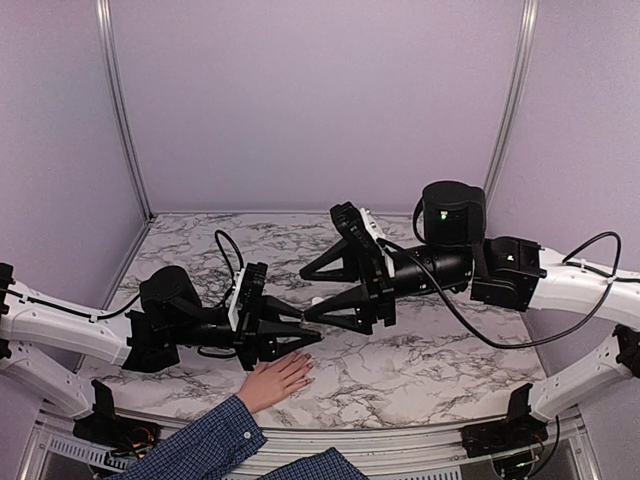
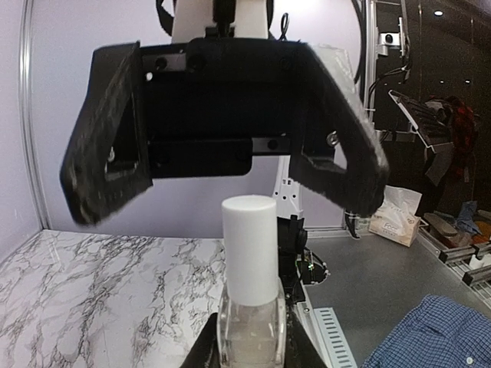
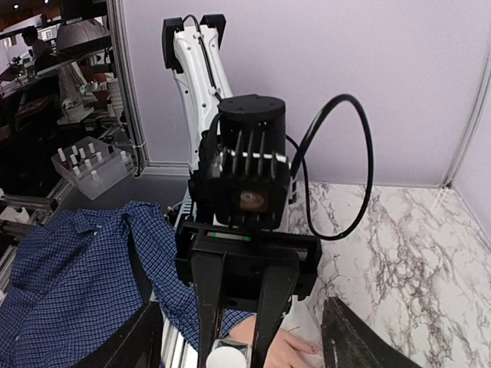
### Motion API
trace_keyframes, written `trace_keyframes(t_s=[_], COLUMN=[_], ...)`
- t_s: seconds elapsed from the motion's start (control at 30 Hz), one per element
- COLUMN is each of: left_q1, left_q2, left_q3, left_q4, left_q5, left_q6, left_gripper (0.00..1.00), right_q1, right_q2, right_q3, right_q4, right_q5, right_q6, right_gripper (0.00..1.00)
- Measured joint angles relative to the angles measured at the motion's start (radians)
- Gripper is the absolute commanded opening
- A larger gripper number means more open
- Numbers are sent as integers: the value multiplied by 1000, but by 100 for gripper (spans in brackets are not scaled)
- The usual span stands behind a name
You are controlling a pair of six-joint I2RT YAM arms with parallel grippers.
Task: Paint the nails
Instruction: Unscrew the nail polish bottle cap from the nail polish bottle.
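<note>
Nails (image 1: 303, 368) lie on the person's hand (image 1: 275, 383), flat on the near tabletop (image 1: 430, 370) within my reach. My right hand (image 1: 310, 293) has its jaws wide apart facing the cap, ready, I judge, to unscrew it. My left hand (image 1: 298, 337) is clamped on the bottle (image 2: 249, 322), holding it upright, white cap (image 2: 249, 249) on.

Marble table (image 1: 430, 370) lies under the left pincer (image 1: 300, 338) and right pincer (image 1: 312, 293); purple wall (image 1: 320, 100) rises beyond both. Tissue box (image 2: 395, 217) sits off the table, right of the left pincer; a vial rack (image 3: 86, 165) stands upper left of the right one.
</note>
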Motion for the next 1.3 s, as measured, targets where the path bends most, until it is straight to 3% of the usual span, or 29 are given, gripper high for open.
trace_keyframes(t_s=[0.27,0.63,0.9,1.07,1.3], left_q1=[22,34,47,48,49], left_q2=[-45,-82,-80,-71,-27], left_q3=[-27,-67,-67,-66,-63], left_q4=[-39,-45,-47,-55,-59], left_q5=[-172,-374,-480,-583,-635], left_q6=[20,30,38,38,38], left_gripper=[0,0,0,0,0], right_q1=[-3,-4,-5,-5,-5], right_q2=[-40,-8,-2,17,96], right_q3=[0,0,0,37,105], right_q4=[59,65,42,-5,-33], right_q5=[226,527,628,660,682], right_q6=[47,138,181,241,309], right_gripper=[98,99,99,96,78])
